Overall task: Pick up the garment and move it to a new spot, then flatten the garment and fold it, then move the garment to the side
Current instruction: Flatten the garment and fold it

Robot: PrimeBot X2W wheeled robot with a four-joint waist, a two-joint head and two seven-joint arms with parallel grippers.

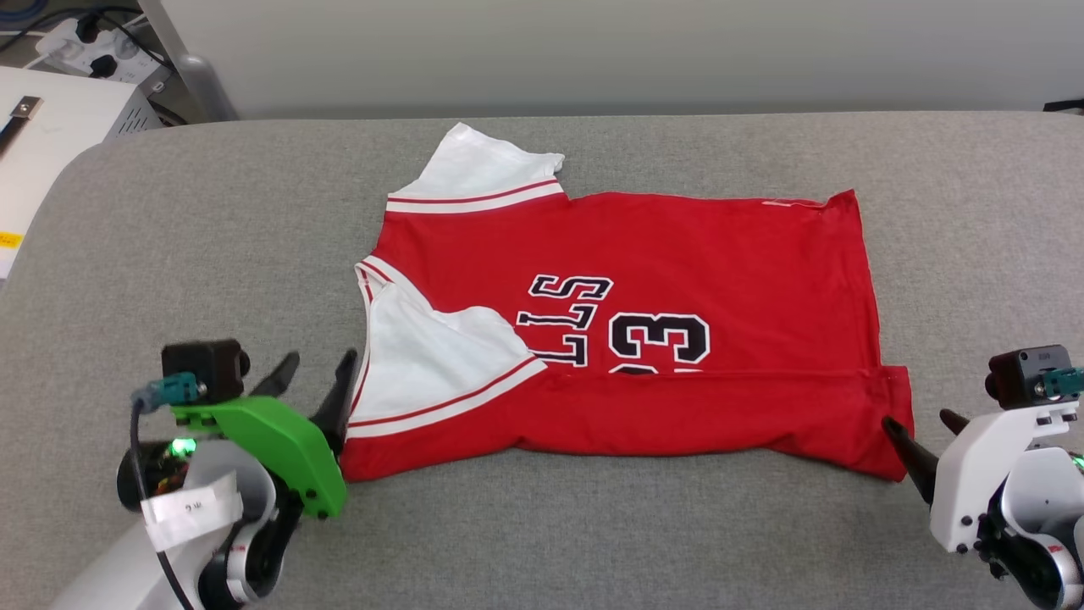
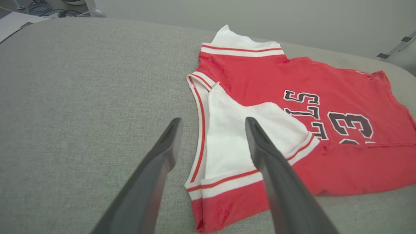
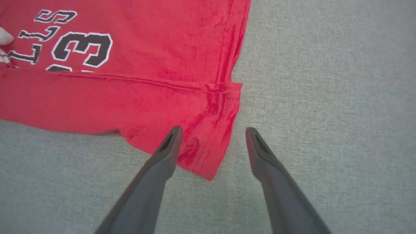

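Garment: red jersey, one lengthwise fold laid, flat on the grey tabletop between the left hand and right hand, both open and empty; judged light, limp, crease-prone, best pinched at its two near corners, just beside each hand.

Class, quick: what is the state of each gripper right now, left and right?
Left gripper: open, holding nothing, at the sleeve end of the jersey.
Right gripper: open, holding nothing, at its hem corner.
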